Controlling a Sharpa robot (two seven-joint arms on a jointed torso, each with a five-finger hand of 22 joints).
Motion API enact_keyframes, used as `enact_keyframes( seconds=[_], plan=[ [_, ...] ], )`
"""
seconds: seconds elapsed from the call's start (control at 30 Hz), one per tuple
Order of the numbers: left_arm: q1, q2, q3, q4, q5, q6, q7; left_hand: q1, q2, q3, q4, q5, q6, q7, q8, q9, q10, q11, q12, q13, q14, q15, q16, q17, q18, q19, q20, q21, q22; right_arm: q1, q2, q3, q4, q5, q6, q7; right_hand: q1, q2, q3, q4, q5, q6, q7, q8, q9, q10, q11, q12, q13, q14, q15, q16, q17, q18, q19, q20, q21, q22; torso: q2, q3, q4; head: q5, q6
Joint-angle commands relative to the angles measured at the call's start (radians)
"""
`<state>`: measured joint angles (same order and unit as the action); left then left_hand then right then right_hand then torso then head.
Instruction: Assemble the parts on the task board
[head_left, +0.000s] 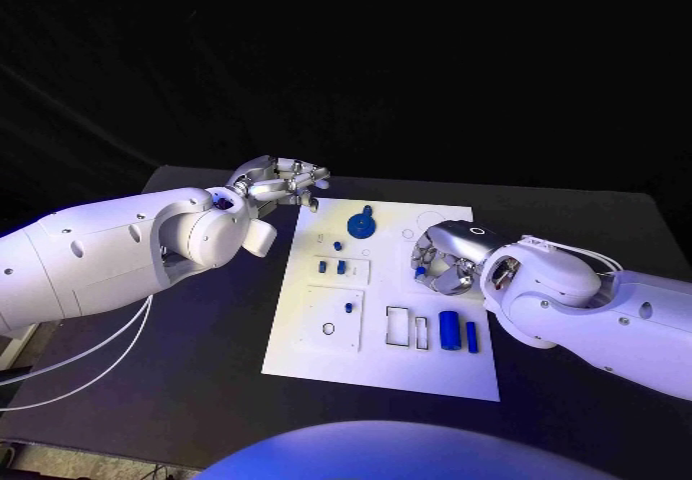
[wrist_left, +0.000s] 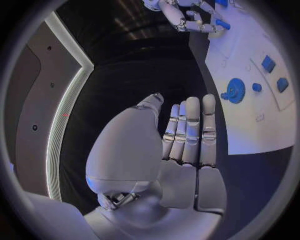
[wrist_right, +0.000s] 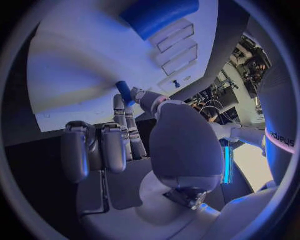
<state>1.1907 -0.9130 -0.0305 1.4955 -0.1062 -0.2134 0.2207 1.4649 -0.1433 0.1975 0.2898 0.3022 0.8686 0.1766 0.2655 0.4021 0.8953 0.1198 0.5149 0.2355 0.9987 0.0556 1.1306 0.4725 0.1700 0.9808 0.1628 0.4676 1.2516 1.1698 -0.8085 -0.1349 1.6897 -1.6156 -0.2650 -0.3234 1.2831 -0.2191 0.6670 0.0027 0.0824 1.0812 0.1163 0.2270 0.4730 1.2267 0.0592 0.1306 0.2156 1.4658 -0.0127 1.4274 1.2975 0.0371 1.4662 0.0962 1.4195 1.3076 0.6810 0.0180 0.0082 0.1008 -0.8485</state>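
Black table (head_left: 202, 360), white task board (head_left: 378, 378)

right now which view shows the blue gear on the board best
The left wrist view: the blue gear shows its teeth, unblocked. The head view has it smaller near the task board's far edge. I can't pick it out in the right wrist view.

The left hand (wrist_left: 184, 150) is partly open, fingers together (holding nothing), beside the task board (wrist_left: 250, 115), where a blue gear (wrist_left: 235, 90) lies near its edge.
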Motion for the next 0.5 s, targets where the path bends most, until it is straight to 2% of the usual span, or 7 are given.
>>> enact_keyframes(
  seconds=[0.03, 0.27, 0.4, 0.5],
  plan=[
    [0.000, 0.001, 0.001, 0.003, 0.002, 0.015, 0.007, -0.001, -0.001, 0.006, -0.002, 0.004, -0.007, -0.002, 0.003, -0.001, -0.008, 0.002, 0.004, -0.001, -0.004, 0.001, 0.003, -0.001, 0.010, 0.000, 0.000, -0.004, -0.001, -0.005, 0.003, -0.003, -0.003, -0.037, -0.034, -0.020, 0.031, 0.028, 0.016, -0.014, -0.005, 0.013, -0.002, 0.014, 0.017, 0.022, -0.009, 0.004, 0.010, 0.047, -0.010, 0.006, 0.002, -0.009, 0.053, -0.011, 0.015, 0.227, 0.000, -0.0002, 0.0006, 0.000, 0.000],
    [0.000, 0.001, 0.001, 0.002, 0.002, 0.015, 0.007, 0.000, 0.000, 0.008, -0.003, 0.003, -0.008, -0.002, 0.004, -0.001, -0.008, 0.002, 0.005, -0.001, -0.004, 0.001, 0.004, -0.001, 0.010, 0.000, 0.001, -0.004, -0.001, -0.005, -0.016, -0.002, 0.026, -0.043, -0.077, -0.027, 0.037, 0.029, 0.022, -0.023, 0.000, 0.011, -0.001, 0.019, 0.026, 0.029, -0.010, 0.003, 0.015, 0.046, -0.011, 0.004, -0.003, -0.012, 0.059, -0.013, 0.031, 0.231, -0.001, 0.0005, 0.0010, 0.001, -0.001],
    [0.000, 0.003, 0.001, -0.002, 0.002, 0.016, 0.007, 0.000, 0.000, 0.008, -0.003, 0.003, -0.008, -0.002, 0.004, -0.001, -0.008, 0.002, 0.005, -0.001, -0.004, 0.001, 0.004, -0.001, 0.010, 0.000, 0.001, -0.004, -0.001, 0.007, -0.041, 0.004, 0.072, -0.026, -0.083, -0.026, 0.037, 0.028, 0.022, -0.025, 0.002, 0.011, -0.001, 0.020, 0.028, 0.031, -0.010, 0.003, 0.016, 0.046, -0.011, 0.003, -0.005, -0.012, 0.060, -0.014, 0.032, 0.231, -0.003, -0.0009, -0.0006, 0.002, 0.001],
    [0.000, 0.006, 0.001, -0.009, 0.002, 0.016, 0.008, 0.000, 0.000, 0.009, -0.003, 0.003, -0.008, -0.002, 0.004, -0.001, -0.008, 0.001, 0.006, -0.002, -0.004, 0.001, 0.004, -0.001, 0.010, 0.000, 0.001, -0.004, -0.002, 0.020, -0.055, 0.010, 0.110, -0.012, -0.089, -0.022, 0.037, 0.028, 0.022, -0.025, 0.003, 0.011, 0.000, 0.020, 0.028, 0.030, -0.010, 0.002, 0.016, 0.046, -0.011, 0.003, -0.005, -0.013, 0.060, -0.014, 0.033, 0.231, -0.004, -0.0007, -0.0015, 0.004, 0.003]
  ],
)
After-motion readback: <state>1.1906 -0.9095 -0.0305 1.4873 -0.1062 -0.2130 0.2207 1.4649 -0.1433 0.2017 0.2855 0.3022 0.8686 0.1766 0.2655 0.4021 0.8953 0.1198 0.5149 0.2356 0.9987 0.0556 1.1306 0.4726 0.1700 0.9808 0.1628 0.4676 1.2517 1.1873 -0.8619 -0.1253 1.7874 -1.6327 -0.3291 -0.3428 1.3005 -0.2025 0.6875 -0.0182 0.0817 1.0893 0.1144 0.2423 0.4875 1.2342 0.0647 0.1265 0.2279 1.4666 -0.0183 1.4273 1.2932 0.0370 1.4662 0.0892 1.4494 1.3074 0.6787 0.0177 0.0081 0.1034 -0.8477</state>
